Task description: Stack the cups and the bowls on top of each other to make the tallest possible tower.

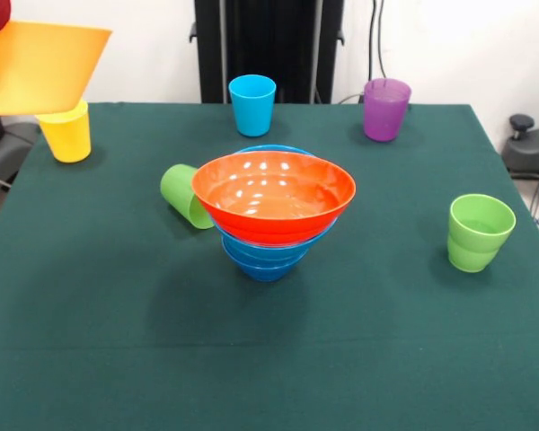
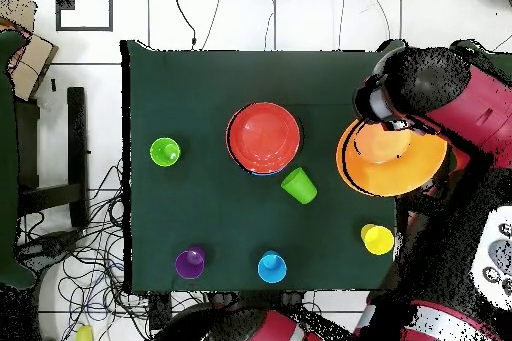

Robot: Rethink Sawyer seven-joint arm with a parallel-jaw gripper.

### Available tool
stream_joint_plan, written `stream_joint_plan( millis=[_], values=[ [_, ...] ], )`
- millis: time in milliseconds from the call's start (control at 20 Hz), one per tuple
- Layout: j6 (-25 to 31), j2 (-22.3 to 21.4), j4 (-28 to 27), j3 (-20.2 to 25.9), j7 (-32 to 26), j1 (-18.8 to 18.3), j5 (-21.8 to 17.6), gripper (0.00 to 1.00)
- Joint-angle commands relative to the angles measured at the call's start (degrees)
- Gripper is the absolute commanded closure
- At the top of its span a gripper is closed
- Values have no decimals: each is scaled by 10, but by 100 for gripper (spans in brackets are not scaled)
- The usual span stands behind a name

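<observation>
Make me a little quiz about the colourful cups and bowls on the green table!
1. True or false: the green cup beside the tower is standing upright.
2. Which bowl sits on top of the tower? A) orange-red B) dark blue C) yellow-orange
3. Fill in: the big yellow-orange bowl is held up in the air above the ______ cup.

Key
1. False; it lies on its side.
2. A, the orange-red bowl.
3. Yellow.

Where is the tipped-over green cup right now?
In the front view the tipped green cup lies on its side, just left of the orange-red bowl topping the blue bowls; overhead it sits beside that pile's rim.
</observation>
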Motion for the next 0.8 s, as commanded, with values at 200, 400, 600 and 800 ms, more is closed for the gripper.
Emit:
stream_joint_plan(
  millis=[200, 400, 600, 800],
  values=[
    [30, 10, 15, 41, 14, 25, -21, 100],
    [17, 10, 24, 41, 23, 30, -18, 100],
    [17, 18, 15, 40, 30, 33, -16, 100],
    [22, 29, -1, 41, 39, 36, -13, 100]
  ],
)
